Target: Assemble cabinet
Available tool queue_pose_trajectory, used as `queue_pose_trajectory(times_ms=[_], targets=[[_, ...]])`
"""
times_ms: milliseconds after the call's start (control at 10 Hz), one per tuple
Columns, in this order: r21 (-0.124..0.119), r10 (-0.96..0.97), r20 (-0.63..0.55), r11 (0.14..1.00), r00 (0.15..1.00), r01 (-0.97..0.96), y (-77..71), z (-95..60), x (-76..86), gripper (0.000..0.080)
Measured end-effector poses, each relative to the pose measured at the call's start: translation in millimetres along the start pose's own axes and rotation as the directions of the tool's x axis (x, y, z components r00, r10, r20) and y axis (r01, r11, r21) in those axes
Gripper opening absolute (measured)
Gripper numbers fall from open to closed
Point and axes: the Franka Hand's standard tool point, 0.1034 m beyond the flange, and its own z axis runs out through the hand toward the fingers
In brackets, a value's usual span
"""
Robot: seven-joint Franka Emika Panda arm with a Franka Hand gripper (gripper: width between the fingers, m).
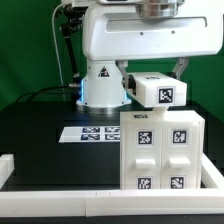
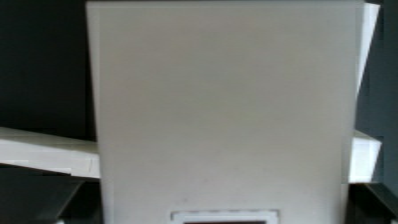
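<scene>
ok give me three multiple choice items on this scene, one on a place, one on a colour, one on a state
1. Where is the small white tagged block?
A under the shell
B just over the top of the large white cabinet box shell
C inside its lowest compartment

2. What colour is the table top?
A black
B green
C brown

3. The cabinet is:
A standing on the table
B hanging in the air
C lying in loose panels

Answers: 1 B, the block shows right above the shell's top edge; 2 A, the bare surface is black; 3 A, its base rests on the table.
</scene>
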Motion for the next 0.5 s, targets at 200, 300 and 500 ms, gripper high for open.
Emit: queue_pose_trajectory(times_ms=[200,300,500], targets=[[0.002,0.001,0.001,1.0,1.0,-0.001,-9.5,0.9,0.4,0.0561],[0.002,-0.001,0.001,1.0,1.0,0.001,-13.1,0.9,0.7,0.0561],[0.002,-0.005,0.001,1.0,1.0,0.005,-15.1,1.1,0.9,0.0561]])
